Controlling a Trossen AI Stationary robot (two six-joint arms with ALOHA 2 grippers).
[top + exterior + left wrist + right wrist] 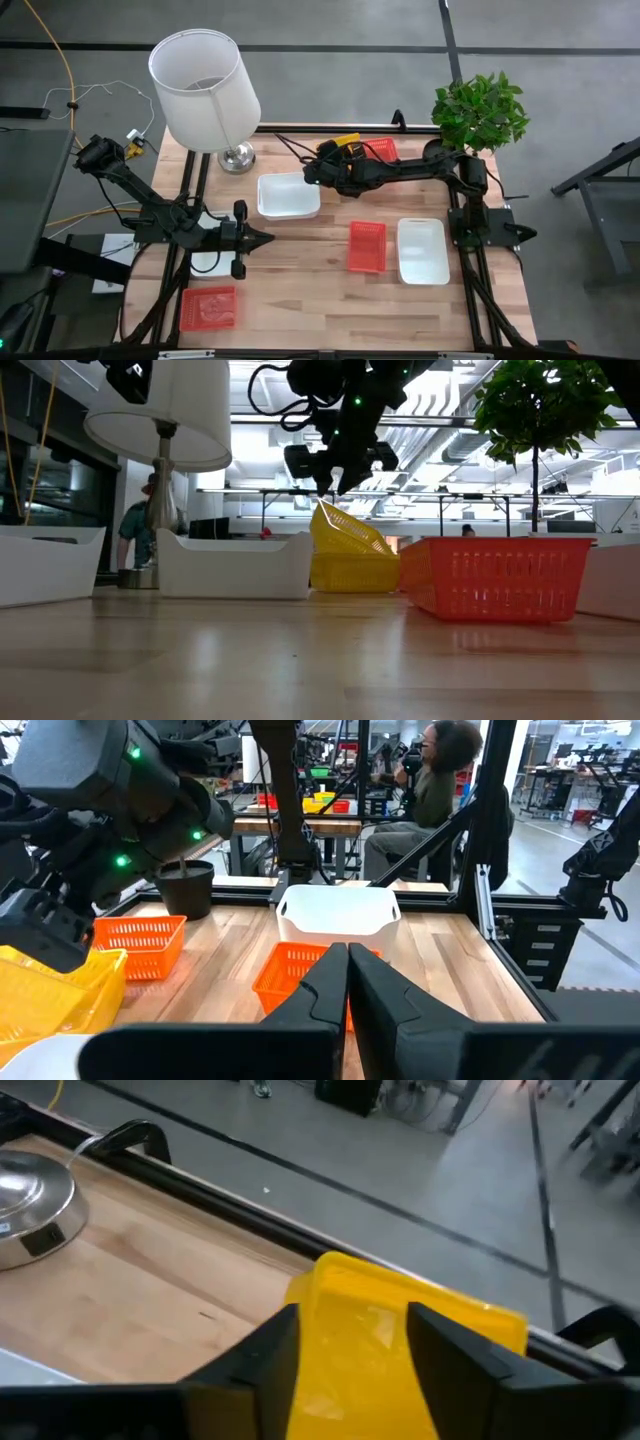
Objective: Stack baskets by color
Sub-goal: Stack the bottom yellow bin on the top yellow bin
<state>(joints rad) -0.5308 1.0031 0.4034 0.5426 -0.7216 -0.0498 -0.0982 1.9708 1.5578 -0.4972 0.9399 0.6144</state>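
Note:
A yellow basket (345, 530) lies tilted, its low end inside a second yellow basket (355, 572) at the table's far edge, its high rim up. My right gripper (355, 1320) hangs open over that rim (325, 508), reaching from the right (335, 155). Red baskets sit at the far edge (382, 148), mid-table (367, 246) and near left (208, 307). White baskets (208, 262) rest at centre (288, 195), at right (423, 250) and under my left arm. My left gripper (265, 238) hovers shut and level at mid-left, holding nothing. My right gripper's two open fingers (270, 1350) stand on either side of the tilted yellow basket's raised rim (370, 1295), coming from above at a slant. Whether either finger touches the rim, I cannot tell. The basket's low end rests in the lower yellow basket.
A white lamp (205, 90) stands at the far left corner, and a potted plant (480, 110) at the far right. A person (430, 780) sits at a desk beyond the table. Bare wood lies along the near edge between the red and white baskets.

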